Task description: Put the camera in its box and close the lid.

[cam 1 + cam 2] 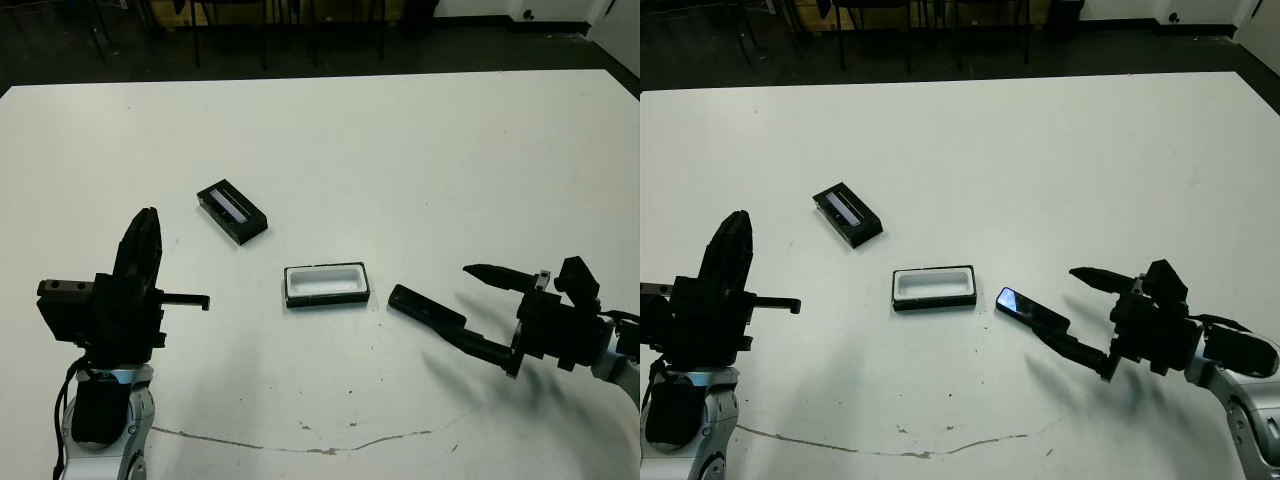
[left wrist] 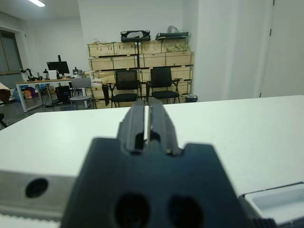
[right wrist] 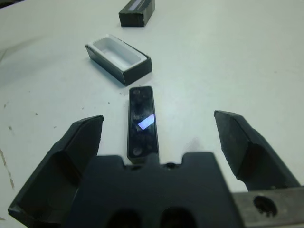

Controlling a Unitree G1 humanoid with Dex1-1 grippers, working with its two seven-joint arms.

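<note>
The box (image 1: 325, 286) lay open near the middle of the white table (image 1: 420, 150), its white lining bare and nothing inside it. You had the camera (image 1: 1032, 312) flat on the table just to the right of the box, apart from it, with its bluish shiny end toward the box. The lid (image 1: 233, 212) rested farther off and to the left, well apart from the box, striped face up and turned at an angle.

Your right gripper (image 3: 159, 142) stood low at the near right with its jaws spread wide; in the right wrist view the camera lay between the two fingers (image 3: 76, 152), touching neither. Your left gripper (image 2: 147, 124) was raised at the near left, away from all three things, its fingers (image 2: 135, 121) drawn together with only a thin slit between them and nothing held.
</note>
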